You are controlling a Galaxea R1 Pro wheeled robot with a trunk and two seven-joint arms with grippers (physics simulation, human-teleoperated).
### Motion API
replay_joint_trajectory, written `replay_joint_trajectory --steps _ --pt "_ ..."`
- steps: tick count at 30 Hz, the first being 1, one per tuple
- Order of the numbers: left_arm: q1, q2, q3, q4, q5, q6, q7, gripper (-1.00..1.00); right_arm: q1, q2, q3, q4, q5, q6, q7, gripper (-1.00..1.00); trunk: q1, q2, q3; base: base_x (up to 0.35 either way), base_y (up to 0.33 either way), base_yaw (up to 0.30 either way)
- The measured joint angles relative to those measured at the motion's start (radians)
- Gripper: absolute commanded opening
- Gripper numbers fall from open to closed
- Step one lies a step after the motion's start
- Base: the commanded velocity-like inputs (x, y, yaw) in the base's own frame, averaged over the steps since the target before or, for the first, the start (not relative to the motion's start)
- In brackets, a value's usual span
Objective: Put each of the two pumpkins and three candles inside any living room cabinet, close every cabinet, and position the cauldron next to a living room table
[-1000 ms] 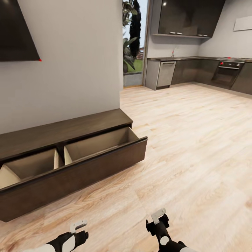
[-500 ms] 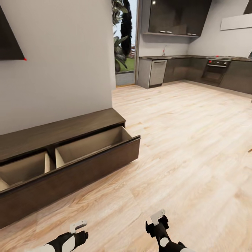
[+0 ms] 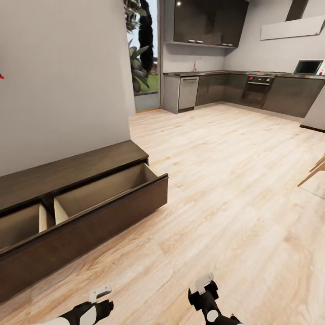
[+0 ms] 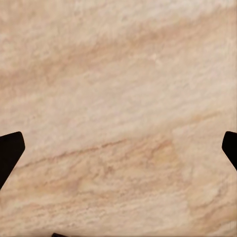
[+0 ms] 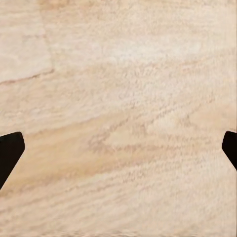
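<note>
Both of your grippers are spread wide with nothing between the fingers: in the left wrist view the left gripper [image 4: 118, 148] shows only dark fingertips [image 4: 10, 150] at the two side edges of the frame over bare pale wood floor [image 4: 118, 98], and the right gripper [image 5: 118, 148] looks the same in its own view. In the head view your left gripper [image 3: 100, 293] sits at the bottom left of centre and your right gripper [image 3: 204, 284] at the bottom right of centre, both low above the planks. Your cabinet [image 3: 67, 171] runs along the grey wall at the left of the frame, its drawer [image 3: 104, 216] pulled out, and the compartments you can see hold nothing. Grey kitchen cupboards [image 3: 216, 88] line the far wall at upper right.
</note>
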Motion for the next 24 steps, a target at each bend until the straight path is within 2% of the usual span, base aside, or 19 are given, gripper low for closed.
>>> replay_joint_trajectory --steps 7,15,16,18,19,20,22,24 --pt "0.003 -0.001 0.0 0.0 0.0 0.0 0.0 1.0 0.022 0.004 0.0 0.001 0.0 -0.005 -0.002 1.0 0.0 0.0 0.0 0.0 0.0 -0.017" --pt "0.005 -0.001 0.0 0.0 0.0 -0.002 0.0 1.0 0.063 0.002 -0.003 -0.002 -0.014 -0.005 -0.005 1.0 0.0 0.0 0.0 0.0 0.0 -0.246" --pt "0.005 -0.001 0.0 0.0 0.001 -0.002 0.0 1.0 0.064 0.0 -0.008 -0.003 -0.024 -0.004 -0.004 1.0 0.0 0.0 0.0 0.0 0.0 -0.281" --pt "0.007 -0.001 0.0 0.0 0.001 -0.002 0.0 1.0 0.065 -0.003 -0.028 -0.005 -0.071 -0.003 -0.002 1.0 0.0 0.0 0.0 0.0 0.0 -0.282" --pt "0.008 -0.001 0.0 0.0 0.001 -0.002 0.0 1.0 0.065 -0.004 -0.037 -0.006 -0.102 -0.003 -0.002 1.0 0.0 0.0 0.0 0.0 0.0 -0.283" --pt "0.01 -0.001 0.0 0.0 0.001 -0.002 0.0 1.0 0.065 -0.006 -0.047 -0.008 -0.152 -0.003 -0.001 1.0 0.0 0.0 0.0 0.0 0.0 -0.283" --pt "0.013 -0.001 0.0 0.0 0.0 -0.002 0.0 1.0 0.065 -0.008 -0.051 -0.008 -0.18 -0.003 0.0 1.0 0.0 0.0 0.0 0.0 0.0 -0.284" --pt "0.015 -0.002 0.0 0.0 0.0 -0.002 0.001 1.0 0.066 -0.007 -0.053 -0.008 -0.188 -0.003 0.0 1.0 0.0 0.0 0.0 0.0 0.0 -0.284"
